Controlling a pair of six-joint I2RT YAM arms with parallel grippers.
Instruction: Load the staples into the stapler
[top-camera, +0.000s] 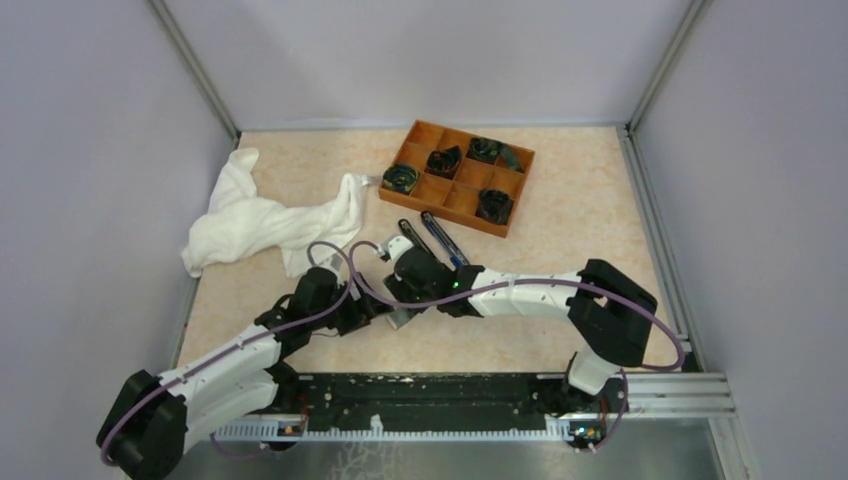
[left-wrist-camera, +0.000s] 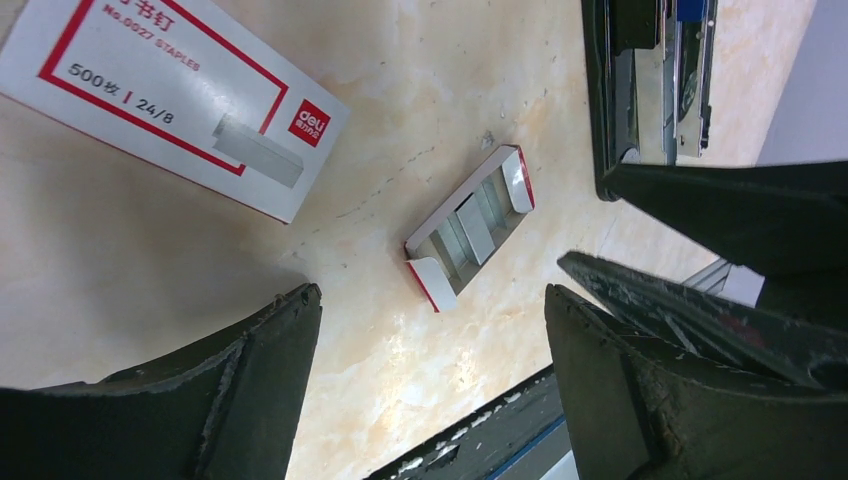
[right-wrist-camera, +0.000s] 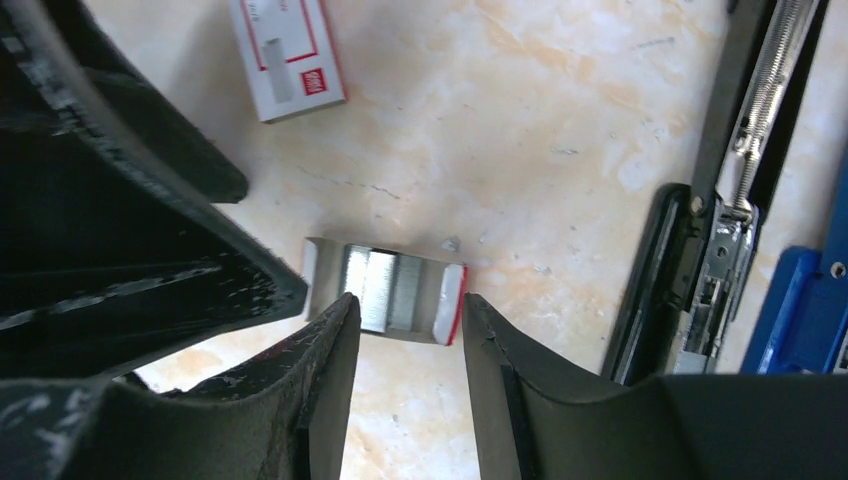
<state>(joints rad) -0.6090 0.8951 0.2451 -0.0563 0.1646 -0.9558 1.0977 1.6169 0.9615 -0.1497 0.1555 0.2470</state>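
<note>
The staples (right-wrist-camera: 383, 287) lie as silver strips in their small open inner tray (left-wrist-camera: 468, 226) on the table. The white carton sleeve with the red label (left-wrist-camera: 170, 95) lies apart from it and also shows in the right wrist view (right-wrist-camera: 286, 52). The black stapler (right-wrist-camera: 728, 190) lies opened beside them, its metal channel and spring showing, and is partly covered by the arms in the top view (top-camera: 408, 232). My right gripper (right-wrist-camera: 410, 305) is closing just above the tray's near edge, holding nothing. My left gripper (left-wrist-camera: 430, 330) stands wide open over bare table beside the tray.
A blue-and-black stapler (right-wrist-camera: 800, 305) lies right beside the black one. At the back stand an orange compartment tray (top-camera: 412, 138) with dark items and a crumpled white cloth (top-camera: 260, 220). The two wrists crowd together mid-table. A black rail (top-camera: 430, 395) runs along the near edge.
</note>
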